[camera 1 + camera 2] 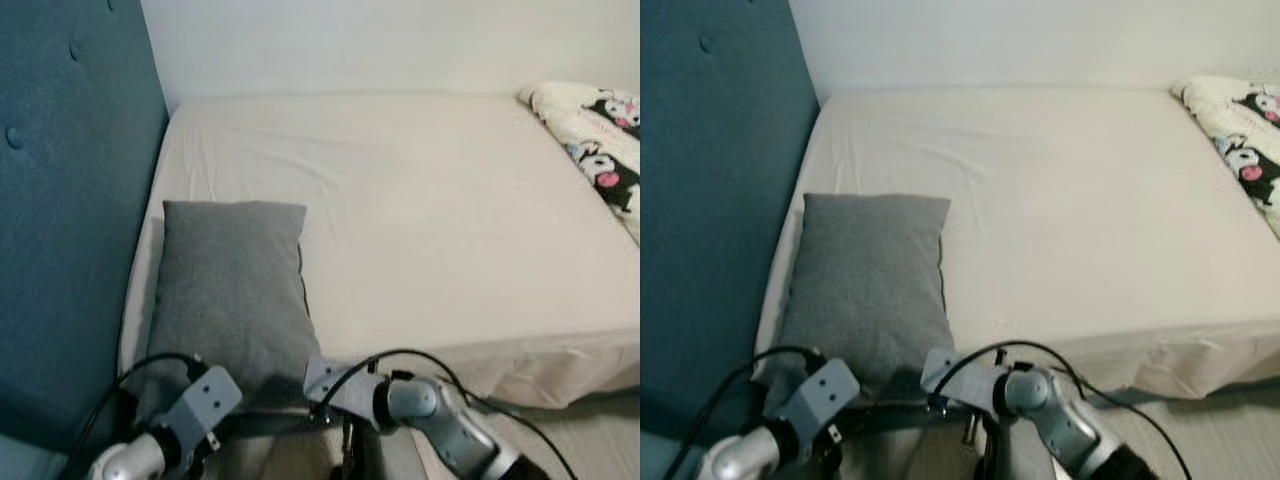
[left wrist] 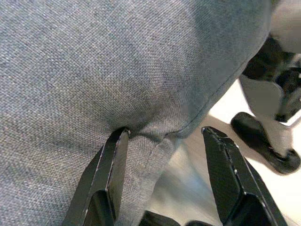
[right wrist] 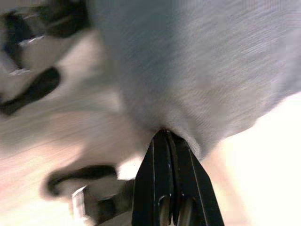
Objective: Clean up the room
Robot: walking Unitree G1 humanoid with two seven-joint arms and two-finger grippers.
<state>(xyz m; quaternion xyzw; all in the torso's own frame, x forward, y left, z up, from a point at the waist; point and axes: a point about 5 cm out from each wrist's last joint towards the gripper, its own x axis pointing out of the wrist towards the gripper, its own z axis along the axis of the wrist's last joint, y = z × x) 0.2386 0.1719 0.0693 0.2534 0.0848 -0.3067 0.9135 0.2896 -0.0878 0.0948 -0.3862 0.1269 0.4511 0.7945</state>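
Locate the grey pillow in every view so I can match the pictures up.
Left eye view: grey pillow lies lower left on the bed, beside the blue headboard.
Right eye view: same spot, lower left.
Left wrist view: covers most of the frame.
Right wrist view: upper part.
Shared landmark: the pillow's near edge.

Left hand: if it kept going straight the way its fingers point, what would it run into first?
The grey pillow, most likely. The left hand is open, one finger already against the pillow's lower edge, so the fabric sits right ahead. Depth beyond it is unclear.
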